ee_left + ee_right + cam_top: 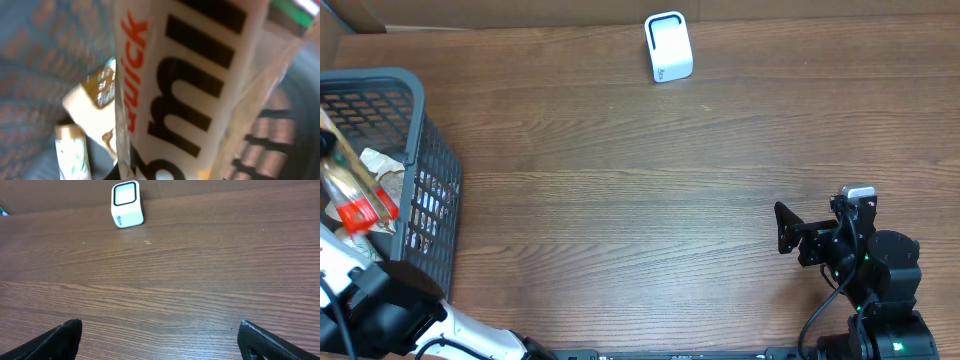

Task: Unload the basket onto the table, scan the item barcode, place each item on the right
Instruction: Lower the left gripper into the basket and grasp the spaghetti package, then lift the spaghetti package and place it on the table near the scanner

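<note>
The brown wooden table is bare across its wide middle, with cardboard walls along the far edge. The packet sits at the far left, over the inside of the grey basket, its red label showing from above. In the left wrist view it fills the frame, with big black letters and orange "quick". The left gripper's fingers are hidden behind it; they are closed and, as far as that view tells, pinch the packet. Other wrapped goods lie below in the basket (a cream and brown one is plainest). The basket's near wall stands just beside the left arm, at the table's left edge. The white scanner stands upright near the far edge, well apart from the basket. The right gripper hangs at the near right, fingers spread wide, holding nothing, with open table between it and the scanner.
</note>
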`<state>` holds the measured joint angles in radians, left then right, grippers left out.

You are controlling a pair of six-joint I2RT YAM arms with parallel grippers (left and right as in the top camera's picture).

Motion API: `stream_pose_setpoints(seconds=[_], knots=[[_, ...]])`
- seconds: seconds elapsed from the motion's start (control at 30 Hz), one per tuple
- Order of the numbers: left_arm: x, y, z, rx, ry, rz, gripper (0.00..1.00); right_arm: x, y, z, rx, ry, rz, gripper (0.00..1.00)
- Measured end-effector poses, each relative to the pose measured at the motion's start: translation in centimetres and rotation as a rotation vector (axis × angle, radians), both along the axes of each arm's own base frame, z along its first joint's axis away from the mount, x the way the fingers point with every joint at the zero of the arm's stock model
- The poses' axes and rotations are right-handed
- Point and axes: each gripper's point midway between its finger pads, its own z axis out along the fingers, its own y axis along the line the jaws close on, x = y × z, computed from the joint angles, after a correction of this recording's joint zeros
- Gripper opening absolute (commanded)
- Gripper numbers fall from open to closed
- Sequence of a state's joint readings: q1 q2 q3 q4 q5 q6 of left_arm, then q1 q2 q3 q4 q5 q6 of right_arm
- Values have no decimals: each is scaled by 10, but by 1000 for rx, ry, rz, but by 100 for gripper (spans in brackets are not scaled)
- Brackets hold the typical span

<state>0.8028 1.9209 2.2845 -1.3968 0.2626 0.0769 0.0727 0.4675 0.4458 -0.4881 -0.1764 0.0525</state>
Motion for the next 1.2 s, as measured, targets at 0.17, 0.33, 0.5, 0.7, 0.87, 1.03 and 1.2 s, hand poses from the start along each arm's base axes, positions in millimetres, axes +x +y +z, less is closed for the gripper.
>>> stream_pose_setpoints(seconds=[0.17,0.33,0.5,0.7,0.87,1.03,1.2], knots=[[8,-42,62,67,-98,-60,4,0,0,0,0,0,0,100],[9,-130,128,146,-238,-214,4,0,0,0,0,0,-1,100],[-15,-248,166,91,-351,-465,4,0,0,0,0,0,0,100],[-12,-326,144,-54,-274,-611,4,0,0,0,0,0,0,100],[44,-379,70,-120,-90,-630,4,0,0,0,-1,1,0,100],[79,-435,-27,-169,97,-592,4,0,0,0,-1,0,0,100],[93,-492,-100,-248,136,-608,4,0,0,-1,0,1,0,100]])
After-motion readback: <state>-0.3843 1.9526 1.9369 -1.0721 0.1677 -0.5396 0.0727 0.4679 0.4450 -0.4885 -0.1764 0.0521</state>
